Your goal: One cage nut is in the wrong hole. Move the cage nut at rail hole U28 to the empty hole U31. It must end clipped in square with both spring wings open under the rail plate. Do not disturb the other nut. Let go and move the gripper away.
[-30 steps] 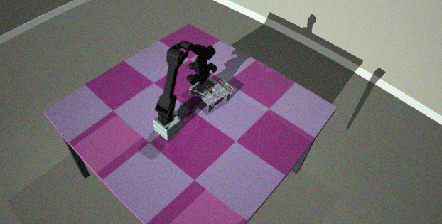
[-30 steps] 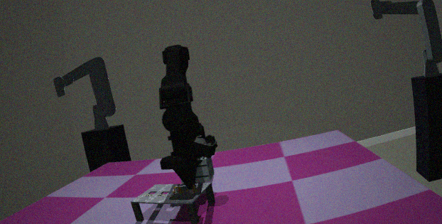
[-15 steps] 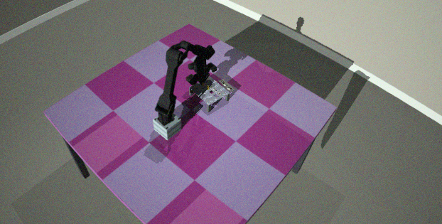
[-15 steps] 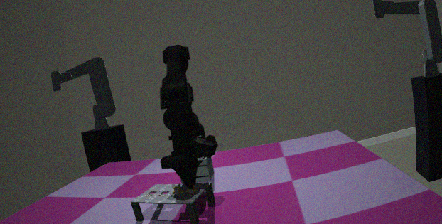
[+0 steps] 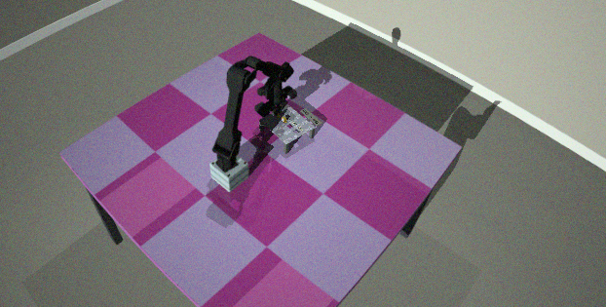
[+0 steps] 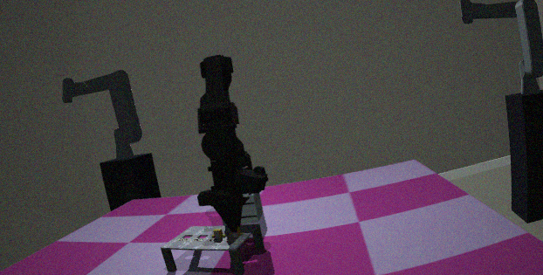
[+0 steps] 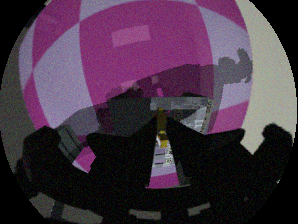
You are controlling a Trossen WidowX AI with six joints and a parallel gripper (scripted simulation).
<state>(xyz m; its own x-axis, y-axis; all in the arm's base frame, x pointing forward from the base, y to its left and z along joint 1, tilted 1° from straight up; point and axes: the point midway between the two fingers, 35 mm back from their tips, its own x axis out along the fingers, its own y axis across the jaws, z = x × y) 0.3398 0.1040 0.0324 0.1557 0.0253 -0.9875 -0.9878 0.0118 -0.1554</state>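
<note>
Wrist view: the claw (image 5: 279,115) (image 6: 236,230) (image 7: 161,119) pinches a yellowish nut (image 7: 161,120); plate markings (image 7: 208,114) are illegible.

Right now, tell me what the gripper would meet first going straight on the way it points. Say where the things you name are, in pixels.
Probably the rail plate (image 5: 294,137) (image 6: 198,245), close below the gripper (image 6: 235,230) (image 7: 161,112); the exact gap is unclear.

The rail plate (image 5: 291,135) (image 6: 196,245) presents a smooth, glossy, metal-like surface; the arm (image 5: 235,107) (image 6: 220,144) appears matt black and plastic-like, and the desk (image 5: 292,219) (image 6: 314,249) (image 7: 115,65) has a smooth, largely matt checkered top.
</note>
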